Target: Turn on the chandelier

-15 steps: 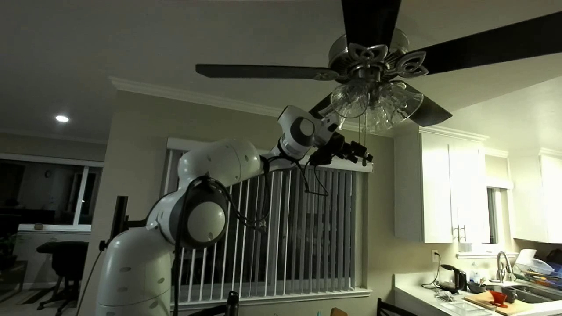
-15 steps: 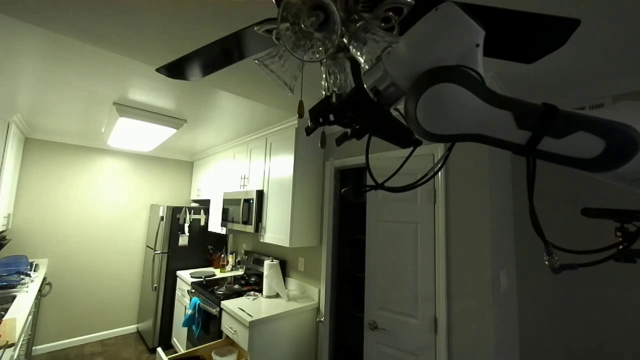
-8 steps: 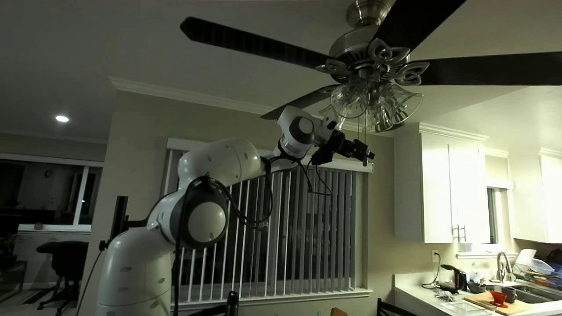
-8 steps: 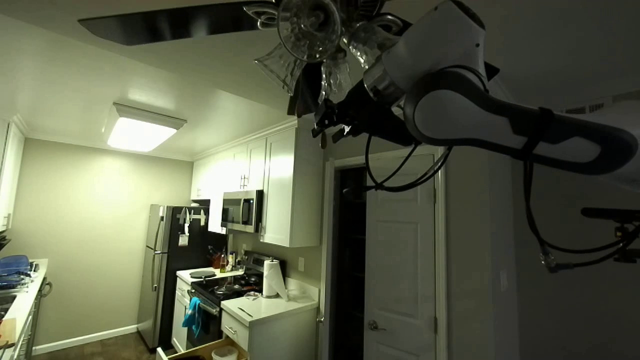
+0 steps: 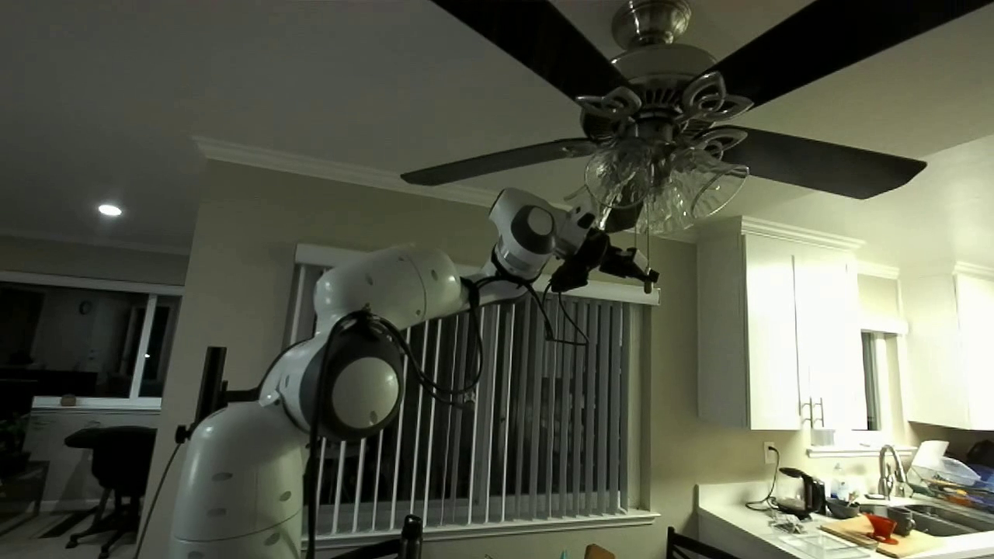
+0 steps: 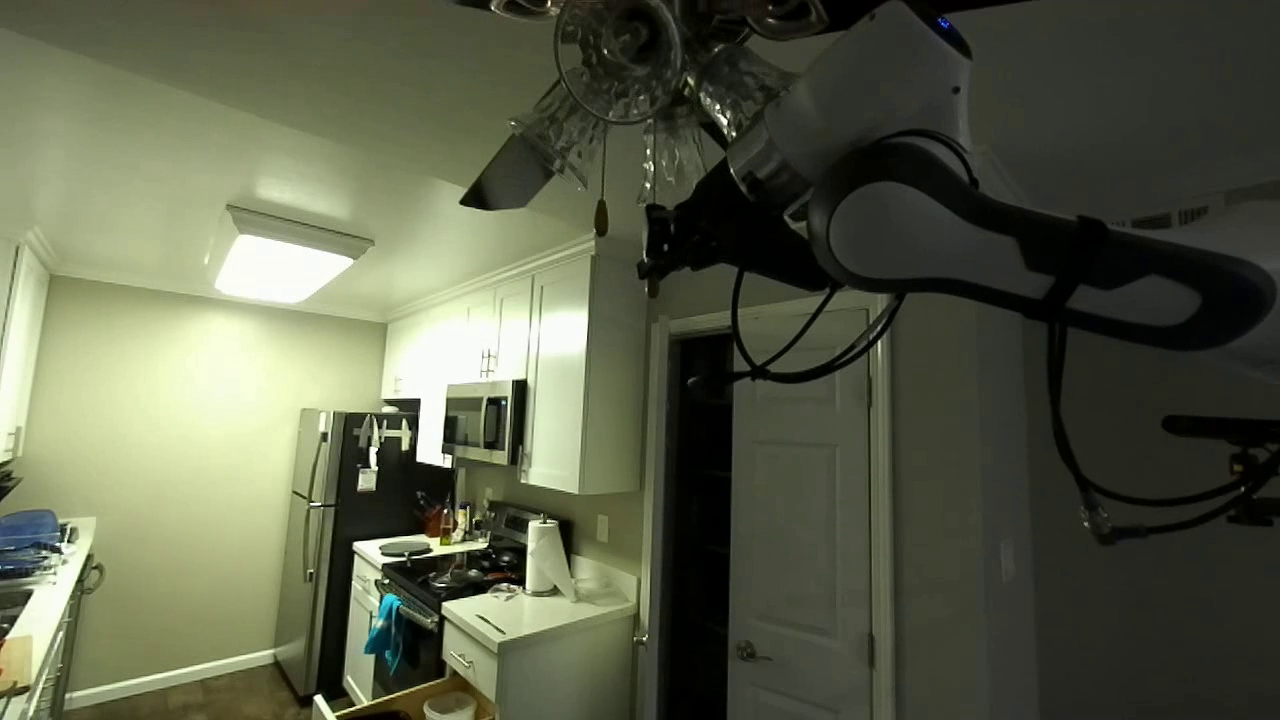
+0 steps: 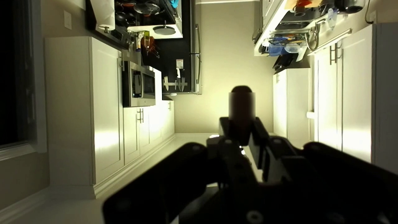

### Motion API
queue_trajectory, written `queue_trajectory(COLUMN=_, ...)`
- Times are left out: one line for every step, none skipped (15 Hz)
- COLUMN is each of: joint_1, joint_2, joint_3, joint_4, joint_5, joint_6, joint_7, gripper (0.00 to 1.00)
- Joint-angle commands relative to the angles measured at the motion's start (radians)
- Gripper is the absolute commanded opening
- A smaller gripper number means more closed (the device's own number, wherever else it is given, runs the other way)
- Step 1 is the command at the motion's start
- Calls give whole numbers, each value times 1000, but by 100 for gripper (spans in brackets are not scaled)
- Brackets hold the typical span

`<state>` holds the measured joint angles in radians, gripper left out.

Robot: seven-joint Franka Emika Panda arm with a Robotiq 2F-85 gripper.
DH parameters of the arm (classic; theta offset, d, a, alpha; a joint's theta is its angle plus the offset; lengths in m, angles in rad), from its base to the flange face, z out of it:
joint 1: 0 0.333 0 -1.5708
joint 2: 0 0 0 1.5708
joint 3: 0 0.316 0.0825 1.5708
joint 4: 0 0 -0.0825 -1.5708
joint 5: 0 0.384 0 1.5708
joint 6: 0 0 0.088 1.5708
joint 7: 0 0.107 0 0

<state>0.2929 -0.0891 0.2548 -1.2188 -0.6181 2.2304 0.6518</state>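
The fan (image 5: pixel 703 186) hangs from the ceiling with unlit clear bell shades, silver fittings and long dark blades; its shades (image 6: pixel 618 60) also show in an exterior view. Two pull chains hang below it. One ends in a brown fob (image 6: pixel 601 218) that hangs free, left of my gripper (image 6: pixel 652 248). The fob of the other chain, a dark rounded piece (image 7: pixel 242 107), is pinched between my fingertips in the wrist view. Its lower end (image 6: pixel 653 289) pokes out below the fingers. My gripper is shut on it, just under the glass shades.
A dark blade (image 5: pixel 823 159) sweeps round close above the arm. Behind the arm is a window with vertical blinds (image 5: pixel 536 404). White cabinets (image 5: pixel 776 334), a lit ceiling panel (image 6: pixel 288 265) and a door (image 6: pixel 800 500) stand farther off.
My jaws have come together from wide apart and now pinch the fob. The gripper has shifted only slightly. The fan blades have turned to different positions in each frame.
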Motion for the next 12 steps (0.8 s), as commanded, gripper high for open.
queue_trajectory(joint_1=-4, joint_2=-27, joint_3=1, joint_4=-28, joint_5=-23, joint_6=-30, joint_7=22, gripper=4)
queue_trajectory(joint_1=-6, joint_2=-30, joint_3=0, joint_4=-36, joint_5=-24, joint_6=-40, joint_7=21, gripper=4)
queue_trajectory(joint_1=-8, joint_2=-31, joint_3=-2, joint_4=-46, joint_5=-29, joint_6=-56, joint_7=19, gripper=4)
queue_trajectory(joint_1=-9, joint_2=-31, joint_3=-3, joint_4=-52, joint_5=-29, joint_6=-79, joint_7=15, gripper=4)
queue_trajectory(joint_1=-9, joint_2=-32, joint_3=-4, joint_4=-60, joint_5=-38, joint_6=-101, joint_7=12, gripper=4)
queue_trajectory(joint_1=-9, joint_2=-33, joint_3=-6, joint_4=-68, joint_5=-42, joint_6=-124, joint_7=9, gripper=4)
queue_trajectory(joint_1=-7, joint_2=-35, joint_3=-8, joint_4=-72, joint_5=-35, joint_6=-139, joint_7=3, gripper=4)
queue_trajectory(joint_1=-6, joint_2=-37, joint_3=-10, joint_4=-76, joint_5=-35, joint_6=-143, joint_7=0, gripper=4)
queue_trajectory(joint_1=-6, joint_2=-41, joint_3=-11, joint_4=-84, joint_5=-39, joint_6=-140, joint_7=1, gripper=4)
queue_trajectory(joint_1=-5, joint_2=-41, joint_3=-11, joint_4=-82, joint_5=-39, joint_6=-144, joint_7=1, gripper=4)
queue_trajectory(joint_1=-5, joint_2=-42, joint_3=-12, joint_4=-80, joint_5=-37, joint_6=-136, joint_7=1, gripper=4)
queue_trajectory(joint_1=-4, joint_2=-42, joint_3=-11, joint_4=-76, joint_5=-39, joint_6=-131, joint_7=7, gripper=26)
